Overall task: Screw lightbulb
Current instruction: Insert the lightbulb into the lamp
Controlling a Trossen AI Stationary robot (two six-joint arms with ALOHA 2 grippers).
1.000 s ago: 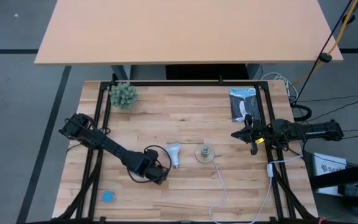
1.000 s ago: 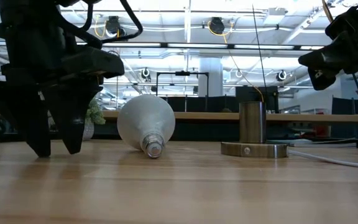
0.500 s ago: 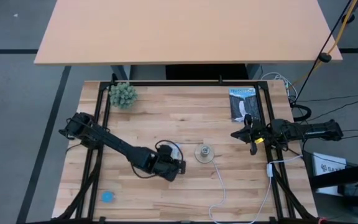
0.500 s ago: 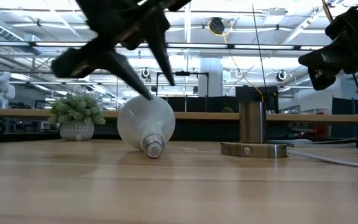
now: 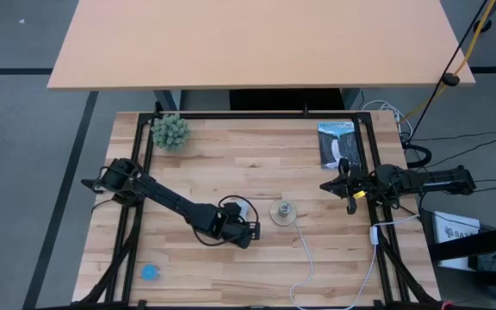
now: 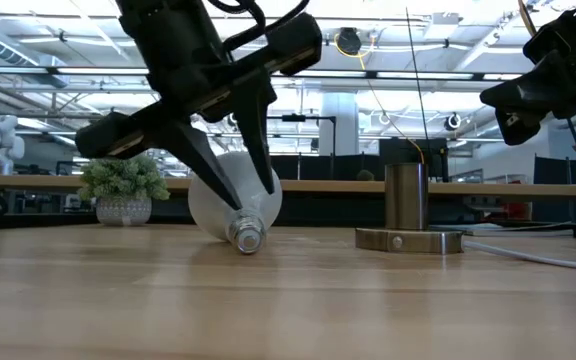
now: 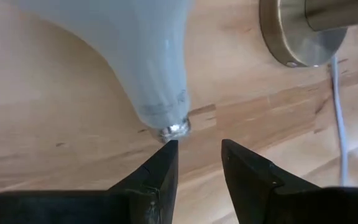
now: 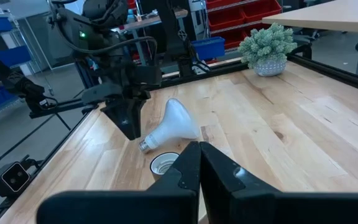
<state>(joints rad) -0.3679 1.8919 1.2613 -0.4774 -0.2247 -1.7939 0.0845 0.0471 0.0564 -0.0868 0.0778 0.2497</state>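
Note:
The white lightbulb (image 5: 241,207) lies on its side on the table, dome toward the far edge and grey screw base (image 7: 173,129) toward the near edge. It also shows in the low view (image 6: 230,192) and the right wrist view (image 8: 174,120). My left gripper (image 7: 197,148) is open with a narrow gap. It points down just on the near side of the screw base, and in the high view (image 5: 246,231) it covers part of the bulb. The brass socket (image 5: 283,212) stands upright right of the bulb. My right gripper (image 5: 325,185) is shut and hovers at the right. My left gripper has one fingertip (image 7: 166,152) right beside the end of the bulb's screw base (image 7: 174,130). I cannot tell whether it touches. Nothing is between the fingers, and the bulb rests on the table.
A small potted plant (image 5: 171,131) stands at the far left. A dark booklet (image 5: 335,144) lies at the far right and a blue disc (image 5: 149,272) at the near left. The socket's white cord (image 5: 308,258) runs to the near edge.
My left gripper has gone toward the table's right edge, from left of the bulb to the near side of its screw base. It has lifted off the table and tipped over on the way, then come down by the bulb's neck. The bulb has stayed put.

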